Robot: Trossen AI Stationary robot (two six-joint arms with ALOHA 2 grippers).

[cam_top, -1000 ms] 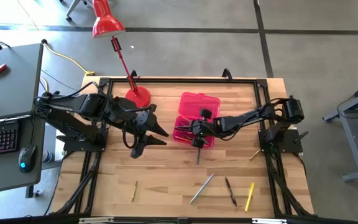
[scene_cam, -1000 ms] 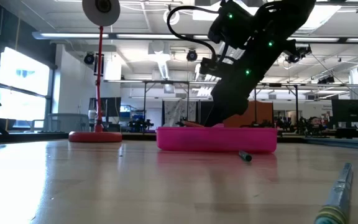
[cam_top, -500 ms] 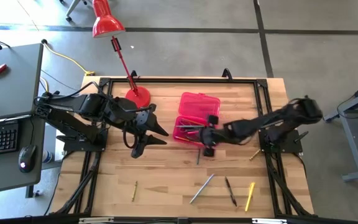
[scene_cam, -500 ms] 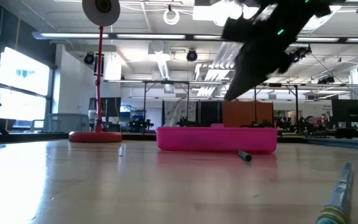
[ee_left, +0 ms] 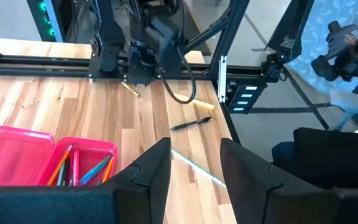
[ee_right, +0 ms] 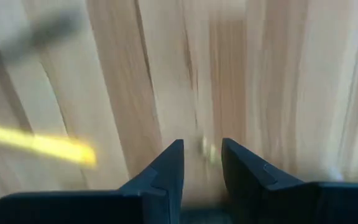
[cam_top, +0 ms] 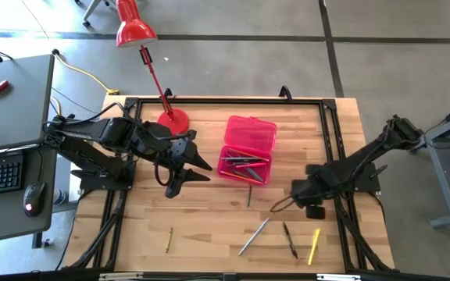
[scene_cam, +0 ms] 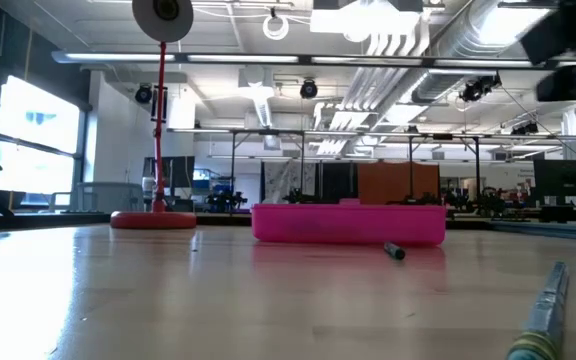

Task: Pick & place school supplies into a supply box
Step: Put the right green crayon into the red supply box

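the pink supply box [cam_top: 248, 148] lies open near the middle of the table [cam_top: 209, 226], its lid flat on the far side and its tray on the near side holding several pencils and pens [cam_top: 244, 164]. in the low view the box [scene_cam: 348, 224] shows as a long pink wall with a dark pen [scene_cam: 395, 251] lying on the wood just in front of it.

the right gripper [cam_top: 311, 195] is to the right of the box and nearer the front edge, well apart from the box, low over bare wood. in the right wrist view its fingers [ee_right: 166, 171] stand slightly apart with nothing between them, and a yellow pencil [ee_right: 39, 144] shows blurred off to one side.

more supplies lie loose on the table in front of the box: the dark pen [cam_top: 249, 195] just below the tray, a grey pen [cam_top: 253, 236], another dark pen [cam_top: 289, 240] and the yellow pencil [cam_top: 314, 246] toward the front right, and a small olive pencil [cam_top: 169, 239] toward the front left.

the left gripper [cam_top: 198, 168] waits to the left of the box, near but not touching it, its fingers [ee_left: 154, 168] apart and empty. the red lamp base [cam_top: 173, 121] sits beyond it, left of the box lid.
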